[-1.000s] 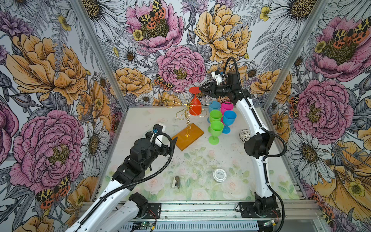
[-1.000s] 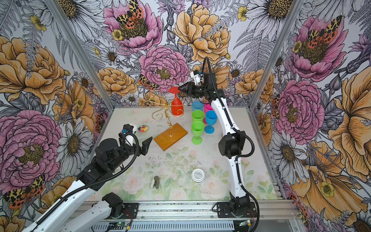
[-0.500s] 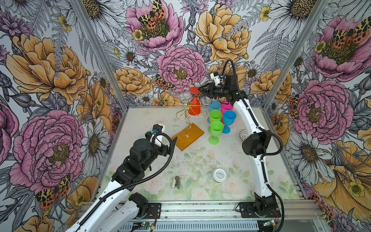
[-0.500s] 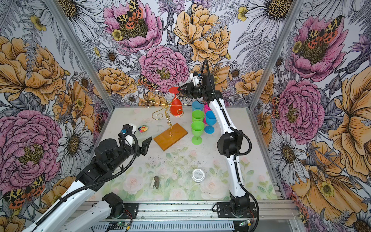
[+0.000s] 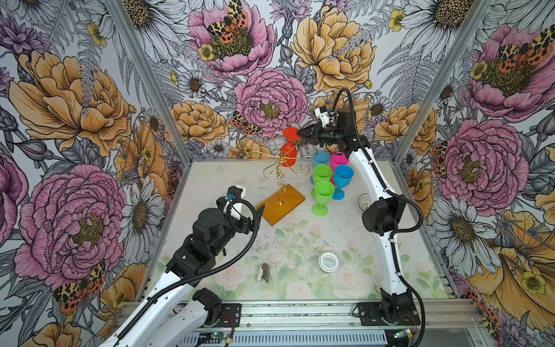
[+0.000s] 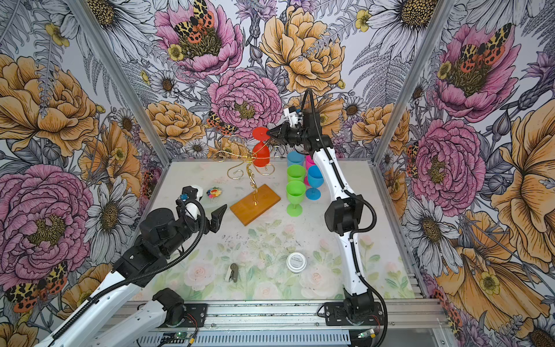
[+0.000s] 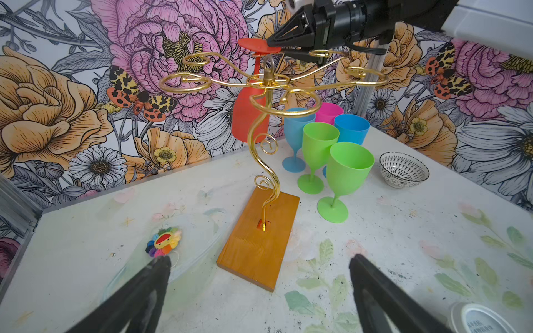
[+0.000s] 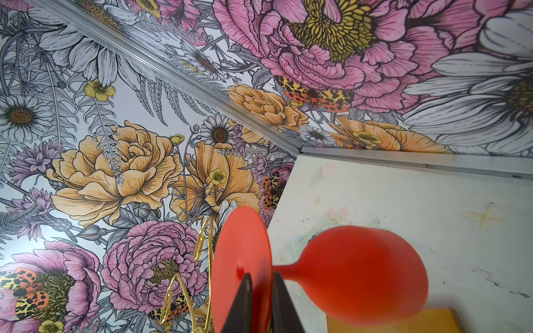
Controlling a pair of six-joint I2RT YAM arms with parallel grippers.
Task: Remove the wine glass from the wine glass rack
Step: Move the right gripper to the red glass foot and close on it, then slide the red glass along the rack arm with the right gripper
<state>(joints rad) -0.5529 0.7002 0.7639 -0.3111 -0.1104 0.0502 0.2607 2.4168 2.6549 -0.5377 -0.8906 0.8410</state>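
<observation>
There is one rack [image 5: 288, 199]. On it hangs one red glass [image 5: 287, 153]. Beside the rack stand two green glasses [image 5: 323, 189], two blue glasses [image 5: 343, 177] and one pink glass [image 5: 339, 159]: six glasses in total. Near the rack lie also one bowl [image 5: 364, 202], one tin [image 5: 328, 262], one flower toy [image 7: 163, 241] and one clip [image 5: 263, 272].

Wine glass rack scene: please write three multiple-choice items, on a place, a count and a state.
1. The red wine glass is: A standing upright; B hanging upside down on the wine glass rack; C lying on its side.
2. Green glasses standing on the table: A one; B two; C four.
3. The left gripper is: A open; B shut on a glass; C shut on the rack.
Key: B, foot up over the wire arms; B, two stand together; A, fingers wide apart.
</observation>
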